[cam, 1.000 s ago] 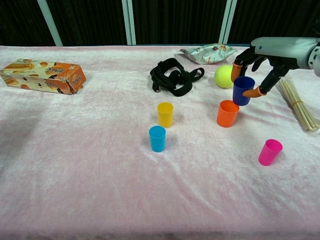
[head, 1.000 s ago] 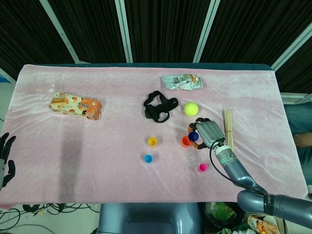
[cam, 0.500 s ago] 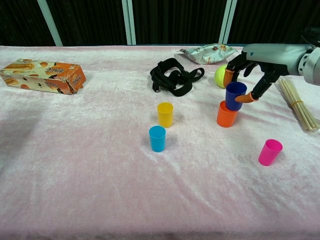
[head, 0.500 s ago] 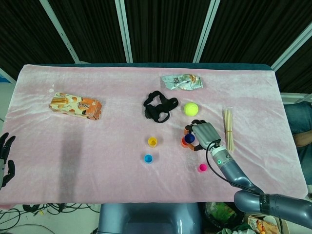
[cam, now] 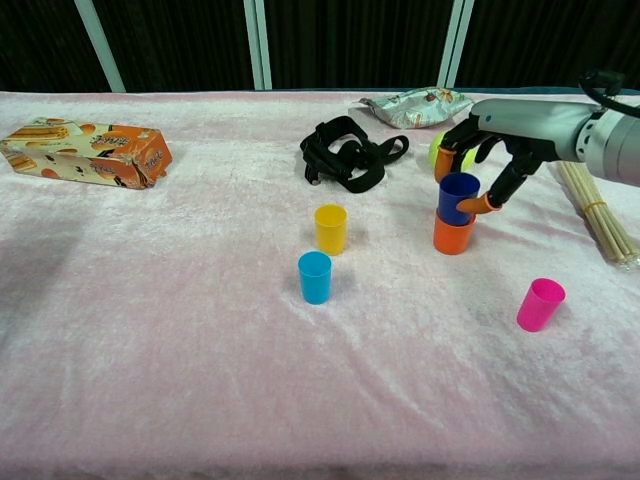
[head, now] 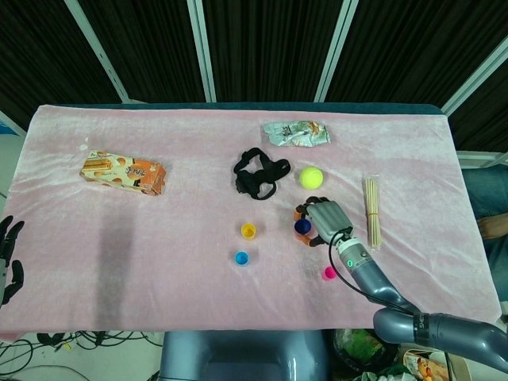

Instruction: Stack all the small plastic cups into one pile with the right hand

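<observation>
My right hand holds a dark blue cup between thumb and fingers. That cup sits partly inside an orange cup standing on the pink cloth. A yellow cup and a light blue cup stand apart to the left. A magenta cup stands alone nearer the front right. My left hand hangs off the table's left edge with its fingers spread, holding nothing.
A black strap bundle and a yellow-green tennis ball lie just behind the cups. Bamboo skewers lie right of my hand. A foil snack bag is at the back, an orange biscuit box far left.
My right hand carried the dark blue cup leftward and down, from beside the orange cup to sitting in its mouth. The other cups have not moved.
</observation>
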Available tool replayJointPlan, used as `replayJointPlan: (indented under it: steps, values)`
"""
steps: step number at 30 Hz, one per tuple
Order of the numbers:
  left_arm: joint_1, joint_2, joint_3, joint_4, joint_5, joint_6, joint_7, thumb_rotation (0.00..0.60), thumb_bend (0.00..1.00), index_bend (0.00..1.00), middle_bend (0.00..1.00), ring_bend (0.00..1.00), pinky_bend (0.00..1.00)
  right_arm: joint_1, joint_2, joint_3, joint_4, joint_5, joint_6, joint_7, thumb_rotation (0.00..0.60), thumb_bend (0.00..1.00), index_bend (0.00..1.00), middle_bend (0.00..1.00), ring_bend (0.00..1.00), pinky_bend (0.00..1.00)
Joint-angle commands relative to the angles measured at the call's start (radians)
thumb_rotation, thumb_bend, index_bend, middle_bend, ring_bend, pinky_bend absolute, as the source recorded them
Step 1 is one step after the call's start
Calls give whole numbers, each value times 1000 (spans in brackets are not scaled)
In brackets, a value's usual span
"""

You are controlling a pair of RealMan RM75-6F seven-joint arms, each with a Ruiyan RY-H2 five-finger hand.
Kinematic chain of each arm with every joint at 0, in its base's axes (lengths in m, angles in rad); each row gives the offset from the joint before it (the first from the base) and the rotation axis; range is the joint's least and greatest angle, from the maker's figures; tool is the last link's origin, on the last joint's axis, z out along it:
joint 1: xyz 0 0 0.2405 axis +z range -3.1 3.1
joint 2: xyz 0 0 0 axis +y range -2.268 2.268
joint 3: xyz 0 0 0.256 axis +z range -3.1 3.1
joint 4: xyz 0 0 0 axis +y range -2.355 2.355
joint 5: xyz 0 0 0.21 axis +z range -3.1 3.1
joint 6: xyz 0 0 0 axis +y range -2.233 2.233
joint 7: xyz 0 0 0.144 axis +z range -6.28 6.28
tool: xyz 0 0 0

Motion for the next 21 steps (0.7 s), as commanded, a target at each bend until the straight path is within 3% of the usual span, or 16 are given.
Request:
replayJointPlan:
  steps: [1, 5, 7, 16, 21]
  values:
    - [0, 1, -1, -1, -1, 0, 1, 600, 698, 65, 14, 0, 31, 5, -9, -8, 13, 9, -9, -6, 600, 240, 388, 344, 187, 206]
    - [1, 2, -2, -2, -5, 1, -1, 600, 698, 65, 14, 0, 31, 9, -15, -13, 18, 34, -15, -16, 600, 195, 172, 195, 161, 206]
    - [1, 2, -2, -4, -5, 0, 0, 600, 698, 65, 14, 0, 31, 13, -15, -13, 17, 49, -18, -22, 600, 177, 126, 164, 158, 206]
    - [1, 4, -3, -7, -5, 2, -1, 600, 698, 65, 14, 0, 32, 26, -5, 35, -37, 32, 1, 22, 600, 178, 153, 201, 159, 206]
    - [1, 4, -3, -7, -3, 3, -3, 600, 698, 65, 14, 0, 31, 71, -46, 55, -24, 44, -10, -5, 600, 181, 177, 223, 161, 206]
